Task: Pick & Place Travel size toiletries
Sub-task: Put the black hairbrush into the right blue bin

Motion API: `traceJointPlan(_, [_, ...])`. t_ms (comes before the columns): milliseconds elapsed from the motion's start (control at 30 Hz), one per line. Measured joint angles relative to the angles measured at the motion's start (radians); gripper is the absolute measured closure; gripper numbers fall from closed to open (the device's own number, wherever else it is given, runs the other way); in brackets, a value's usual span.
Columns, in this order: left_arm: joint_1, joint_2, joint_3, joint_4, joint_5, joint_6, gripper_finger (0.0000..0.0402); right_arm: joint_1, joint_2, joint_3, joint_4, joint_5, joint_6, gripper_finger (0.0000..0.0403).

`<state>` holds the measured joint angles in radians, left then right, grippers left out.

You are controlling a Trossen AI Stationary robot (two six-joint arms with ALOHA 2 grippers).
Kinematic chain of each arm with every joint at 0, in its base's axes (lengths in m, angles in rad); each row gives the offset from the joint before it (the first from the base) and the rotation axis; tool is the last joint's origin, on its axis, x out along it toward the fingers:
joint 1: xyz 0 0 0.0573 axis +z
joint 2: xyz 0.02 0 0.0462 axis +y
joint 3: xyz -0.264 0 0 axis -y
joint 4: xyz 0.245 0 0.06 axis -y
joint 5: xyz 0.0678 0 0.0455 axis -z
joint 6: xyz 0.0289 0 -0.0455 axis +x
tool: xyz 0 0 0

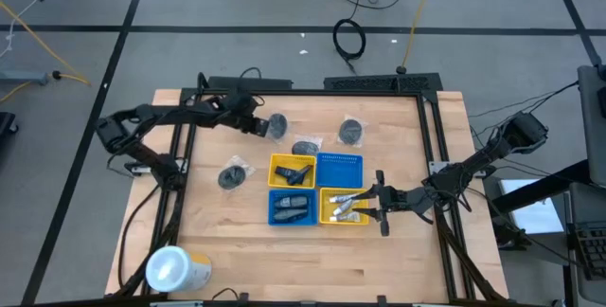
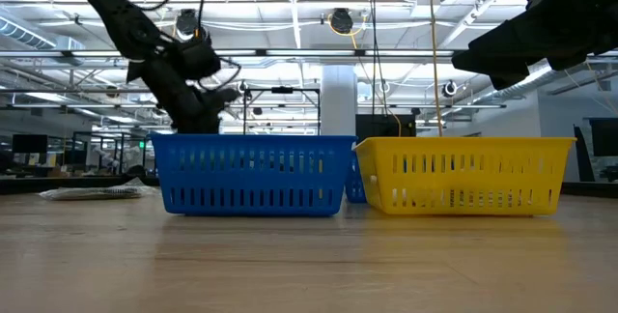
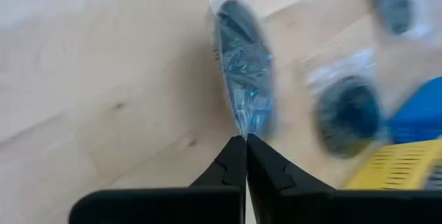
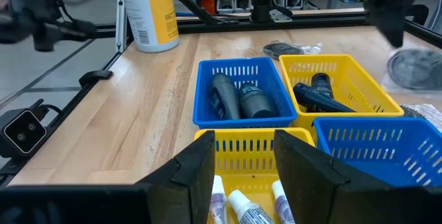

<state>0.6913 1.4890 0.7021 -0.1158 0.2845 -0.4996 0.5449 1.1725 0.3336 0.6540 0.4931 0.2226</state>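
Observation:
Several dark grey round pieces in clear wrappers show in the high view: one (image 1: 277,125) at my left gripper (image 1: 263,125), others lying flat on the table (image 1: 306,146), (image 1: 351,132), (image 1: 232,176). My left gripper (image 3: 245,141) is shut on that piece's wrapper. My right gripper (image 1: 360,204) (image 4: 243,148) is open and hovers over the near yellow tray (image 1: 331,218), where little white tubes (image 4: 242,207) lie. Dark bottles (image 4: 242,99) lie in the blue tray (image 4: 204,113) beside it. My left gripper pinches the clear wrapper's edge (image 3: 243,128) of the round piece (image 3: 242,58) between its two shut fingertips. The piece stands edge-on beyond the fingertips, and in the low view the gripper (image 2: 217,91) is well above the table. One layer or several, I cannot tell.
Four square trays sit in a block at the table's middle: yellow (image 1: 276,162), blue (image 1: 339,161), blue (image 1: 275,214) and the near yellow one. A large white-topped yellow cylinder (image 1: 175,269) stands at the near left corner. Bare wood lies along the near edge and right side.

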Motion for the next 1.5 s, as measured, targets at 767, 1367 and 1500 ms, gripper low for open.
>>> traceJointPlan(767, [-0.296,-0.363,0.002,0.217,0.006,0.015,0.0402,-0.037,0.0,0.0,0.001,0.004,-0.007,0.0261])
traceJointPlan(1367, [-0.658,-0.355,0.002,0.502,0.021,0.191,0.0402,-0.343,0.0,0.0,0.313,-0.257,-0.094,0.0261])
traceJointPlan(1500, [-0.707,-0.353,0.002,0.526,0.02,0.245,0.0402,-0.464,0.0,0.0,0.358,-0.441,0.0,0.0261])
